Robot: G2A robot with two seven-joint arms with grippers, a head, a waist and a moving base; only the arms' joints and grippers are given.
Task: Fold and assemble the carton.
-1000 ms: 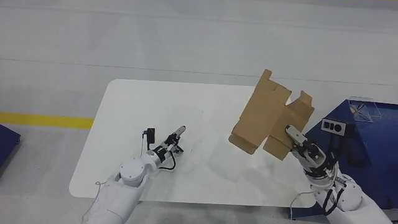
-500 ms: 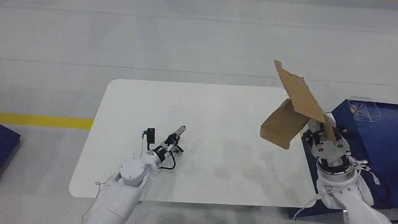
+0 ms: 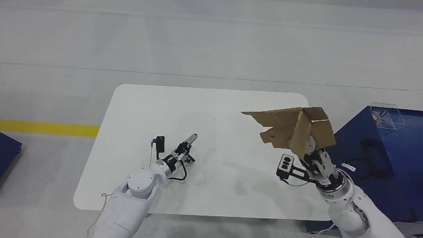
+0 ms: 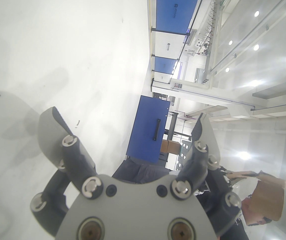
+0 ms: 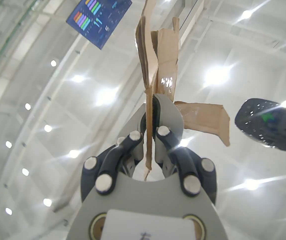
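From above, my right pincer (image 3: pixel 309 153) holds the carton (image 3: pixel 291 127) aloft at the frame's right, over the white table's (image 3: pixel 198 106) right edge. The carton's long axis runs left to right, with a pointed flap aimed left. A blue cabinet (image 3: pixel 380 147) stands further right. My left pincer (image 3: pixel 190 139) sits lower left of centre.

Left wrist: my fingers (image 4: pixel 52 126) are spread, with the carton (image 4: pixel 269 198) well apart from them.

Right wrist: my pincer (image 5: pixel 150 106) is pinching the carton's (image 5: pixel 166 58) edge. The board stretches straight away from me, and a dark device (image 5: pixel 268 123) is near.
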